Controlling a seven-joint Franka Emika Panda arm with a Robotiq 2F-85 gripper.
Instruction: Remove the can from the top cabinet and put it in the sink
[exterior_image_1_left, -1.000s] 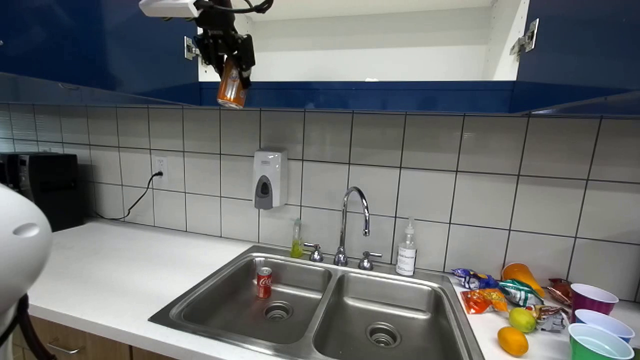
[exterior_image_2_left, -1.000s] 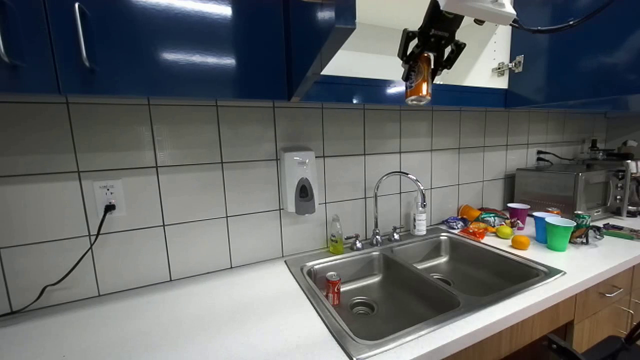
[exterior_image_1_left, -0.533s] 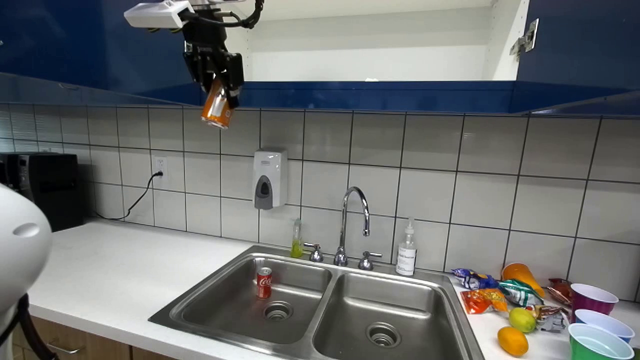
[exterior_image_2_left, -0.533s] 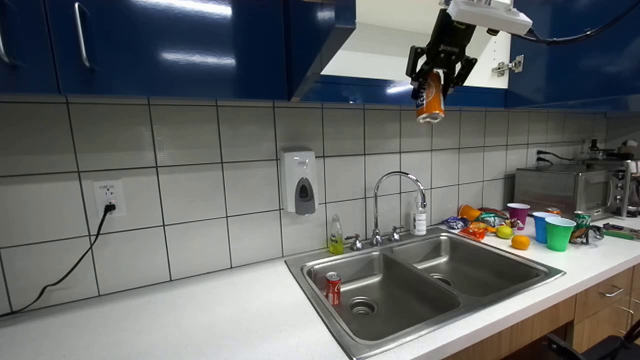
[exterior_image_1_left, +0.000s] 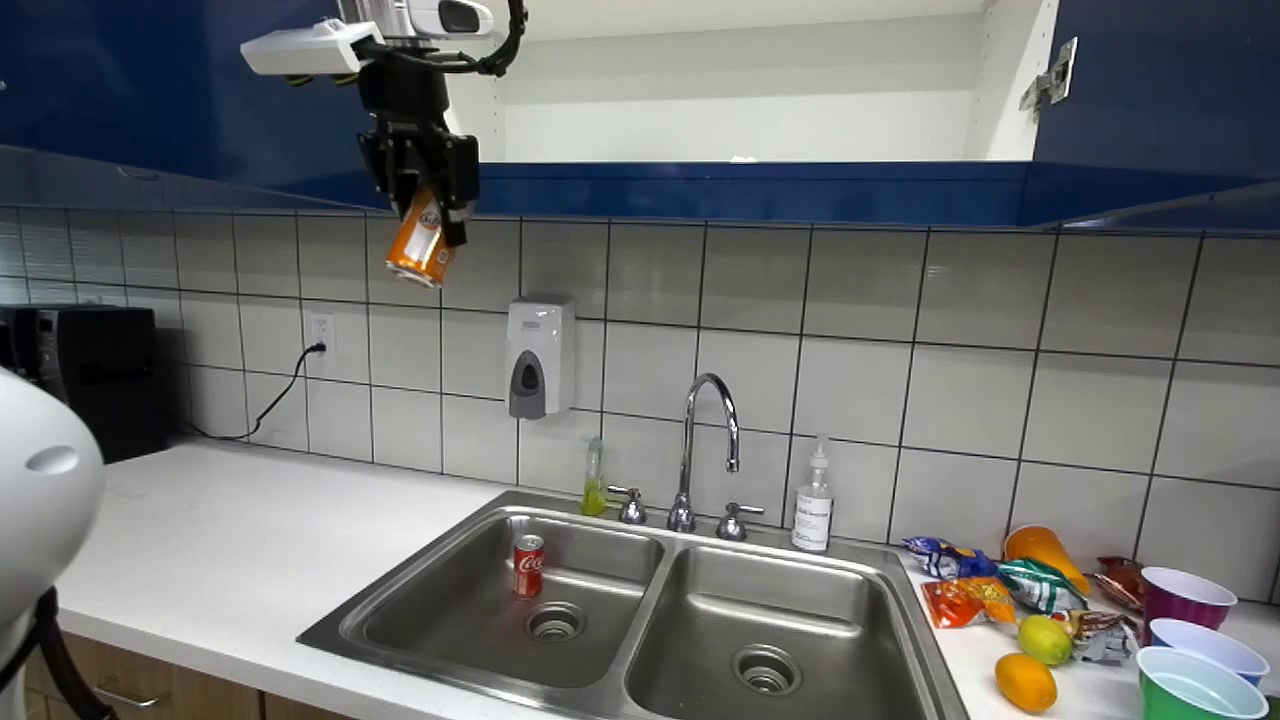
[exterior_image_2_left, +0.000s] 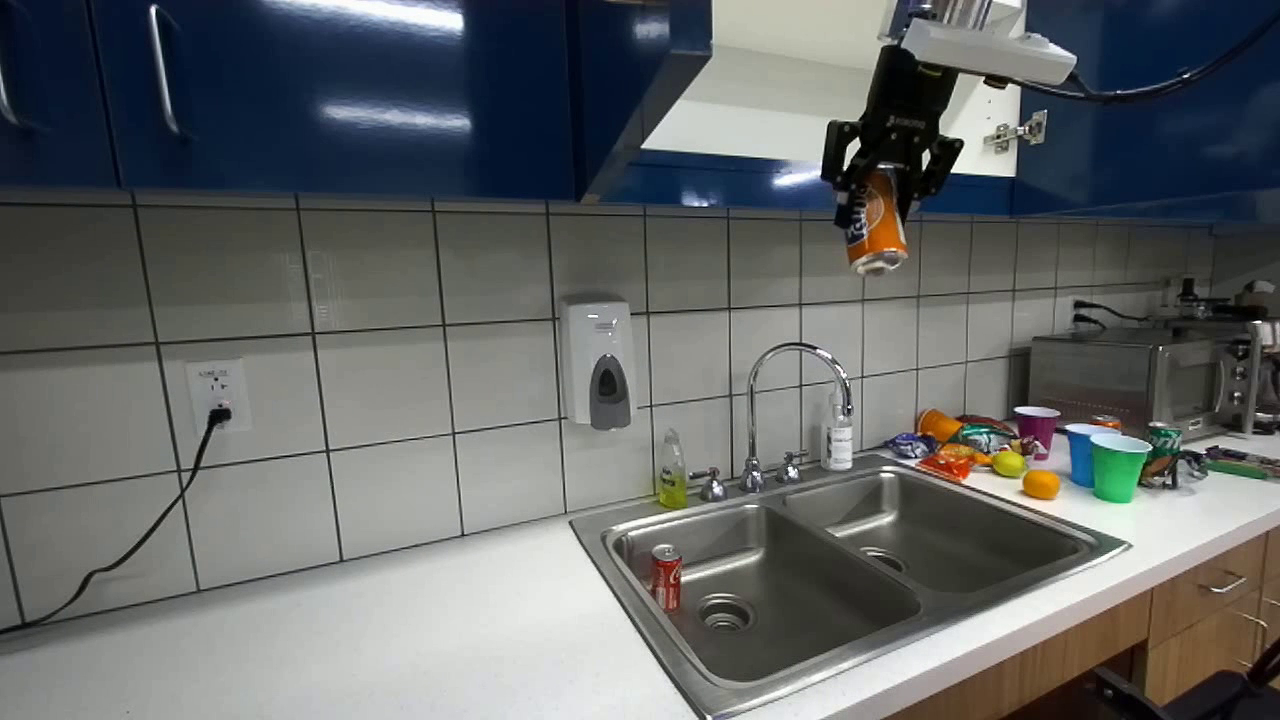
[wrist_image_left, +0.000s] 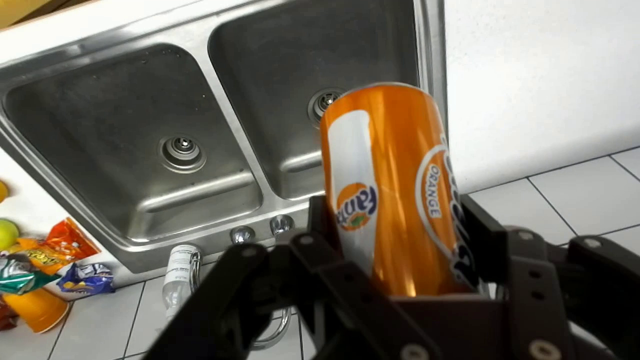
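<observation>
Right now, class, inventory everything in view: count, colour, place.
Counter: one, white, against wall
Sink: one, steel, in counter
Top cabinet: one, dark blue, above sink
Orange can: one, orange, midair
Red can: one, red, in sink
Faucet: one, chrome, on sink
Handles: two, chrome, beside faucet
Bottles: two, clear, near faucet
Dispenser: one, white, on wall
Cups: four, mixed colours, on counter
Fruit: two, yellow-green and orange, near cups
Packets: several, mixed colours, near cups
Green can: one, green, near cups
Appliances: several, silver, black, on counter
Drawers: several, brown, under counter
Gripper: one, black, closed on orange can
Arm: one, white, partly visible
</observation>
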